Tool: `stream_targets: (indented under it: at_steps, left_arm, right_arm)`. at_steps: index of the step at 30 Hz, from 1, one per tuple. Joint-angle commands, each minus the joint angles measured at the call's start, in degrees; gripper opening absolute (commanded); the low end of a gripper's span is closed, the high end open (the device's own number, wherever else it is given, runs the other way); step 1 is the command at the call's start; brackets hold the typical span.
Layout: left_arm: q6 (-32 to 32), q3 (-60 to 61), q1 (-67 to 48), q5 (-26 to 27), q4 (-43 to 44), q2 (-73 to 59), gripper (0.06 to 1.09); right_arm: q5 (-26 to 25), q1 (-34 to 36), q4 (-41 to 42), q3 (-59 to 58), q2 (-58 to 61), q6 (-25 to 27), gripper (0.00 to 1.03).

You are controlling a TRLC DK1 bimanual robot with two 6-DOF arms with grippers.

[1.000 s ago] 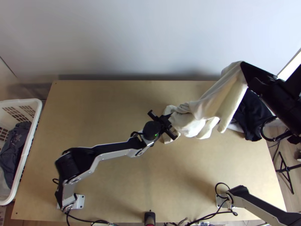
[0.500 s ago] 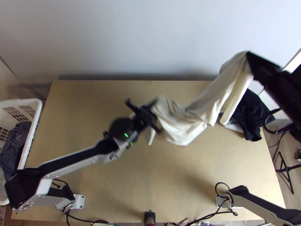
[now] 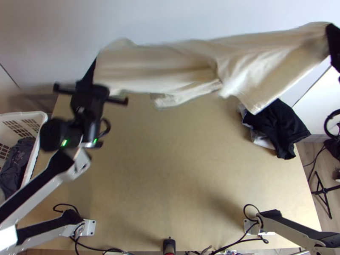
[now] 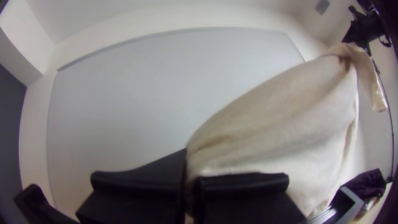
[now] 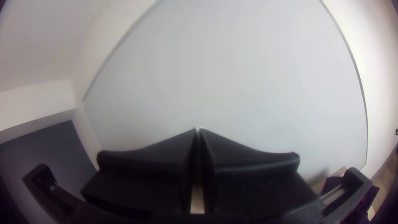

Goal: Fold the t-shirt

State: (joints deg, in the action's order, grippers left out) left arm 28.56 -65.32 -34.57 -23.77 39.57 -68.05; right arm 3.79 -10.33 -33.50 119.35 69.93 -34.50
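The cream t-shirt (image 3: 170, 63) hangs stretched between both grippers above the table's far side, with a fold drooping mid-span. At its left end, my left gripper (image 3: 91, 74) is shut on an edge. The right gripper (image 3: 332, 42) holds the opposite end at the top view's right edge. In the left wrist view the t-shirt (image 4: 282, 120) runs from between the fingers of the left gripper (image 4: 190, 172) toward the other arm. Seen from its own wrist, the right gripper (image 5: 198, 132) has its fingers pressed together.
Dark and white cloths (image 3: 278, 127) lie piled at the table's right edge. A white basket (image 3: 40, 123) with dark clothing inside stands left of the table (image 3: 170, 170). A pale wall (image 3: 170, 17) rises behind the table.
The left gripper has swung left and up the picture, drawing its end of the t-shirt off the table. The right gripper has moved right and up, and the t-shirt is stretched wider.
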Motion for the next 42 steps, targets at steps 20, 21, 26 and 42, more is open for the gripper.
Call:
stream_targets:
  at_steps: [20,21,26,42]
  left_arm:
    - [-4.03,32.98,-36.98,0.48,-6.53,31.58,0.09]
    - [-4.65,34.65,-36.98,0.65,-6.53,32.10,0.09]
    - [-7.11,41.59,-36.36,1.18,-6.09,34.30,0.09]
    - [-10.89,55.48,-0.77,19.73,1.39,33.16,0.09]
  right_arm:
    - [7.90,-7.43,-14.93,-11.24,-7.00,-8.21,0.03]
    - [7.99,-7.43,-14.93,-13.53,-7.88,-8.13,0.03]
    - [9.92,-7.25,-14.93,-22.23,-10.17,-9.18,0.03]
    - [15.19,-0.48,11.52,-36.64,19.89,-10.94,0.03]
